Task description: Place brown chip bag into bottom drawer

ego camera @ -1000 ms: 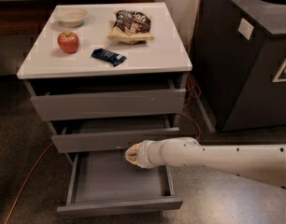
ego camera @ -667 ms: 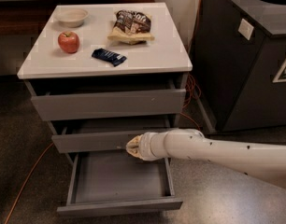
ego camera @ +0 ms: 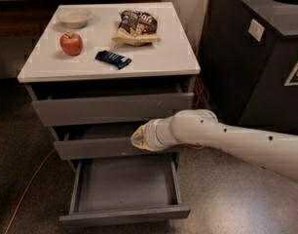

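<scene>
The brown chip bag (ego camera: 136, 27) lies on the white cabinet top (ego camera: 163, 57), at the back right. The bottom drawer (ego camera: 124, 212) is pulled out and its shallow grey interior shows nothing inside. My gripper (ego camera: 138, 138) is at the end of the white arm, in front of the middle drawer (ego camera: 100, 147) and above the open bottom drawer, well below the chip bag.
A red apple (ego camera: 71, 43), a white bowl (ego camera: 74, 17) and a small dark-blue wrapped bar (ego camera: 113, 59) also sit on the cabinet top. The top drawer (ego camera: 110, 108) stands slightly out. A dark bin unit (ego camera: 256, 67) stands right of the cabinet. An orange cable (ego camera: 27, 189) runs along the floor at left.
The arm has risen and drawn back a little, from over the open bottom drawer to the middle drawer's front. The objects on top have not moved.
</scene>
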Tool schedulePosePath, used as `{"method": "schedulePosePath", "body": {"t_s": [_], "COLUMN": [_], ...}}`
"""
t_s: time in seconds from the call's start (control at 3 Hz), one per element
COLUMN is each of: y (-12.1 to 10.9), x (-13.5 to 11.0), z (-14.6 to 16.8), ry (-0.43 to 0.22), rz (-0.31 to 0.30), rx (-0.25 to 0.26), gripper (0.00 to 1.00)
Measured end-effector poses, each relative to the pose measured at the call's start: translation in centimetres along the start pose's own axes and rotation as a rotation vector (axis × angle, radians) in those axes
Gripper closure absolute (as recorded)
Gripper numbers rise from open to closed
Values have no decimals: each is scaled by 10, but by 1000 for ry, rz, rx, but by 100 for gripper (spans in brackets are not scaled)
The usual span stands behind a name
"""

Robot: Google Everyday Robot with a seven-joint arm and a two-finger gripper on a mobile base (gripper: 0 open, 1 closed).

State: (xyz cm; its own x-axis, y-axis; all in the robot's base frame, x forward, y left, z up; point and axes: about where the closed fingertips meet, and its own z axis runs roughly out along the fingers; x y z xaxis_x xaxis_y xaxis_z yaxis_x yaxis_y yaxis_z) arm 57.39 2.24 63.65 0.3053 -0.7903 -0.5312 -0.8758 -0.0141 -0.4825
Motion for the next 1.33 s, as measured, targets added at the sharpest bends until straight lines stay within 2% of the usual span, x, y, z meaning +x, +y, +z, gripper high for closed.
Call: {"method": "schedulePosePath", "body": {"t_s": [0.33,0.67,1.0,1.33], "y": [-14,-33,-40,-38], "x": [-13,-42,-59,-84], "z": [-14,-47,-68,-93], "ry": [53,113,133,144], "rz": [-40,-103,-137,-198], "rx": [-45,-95,-116,-172], "gripper": [25,0,0,0]}}
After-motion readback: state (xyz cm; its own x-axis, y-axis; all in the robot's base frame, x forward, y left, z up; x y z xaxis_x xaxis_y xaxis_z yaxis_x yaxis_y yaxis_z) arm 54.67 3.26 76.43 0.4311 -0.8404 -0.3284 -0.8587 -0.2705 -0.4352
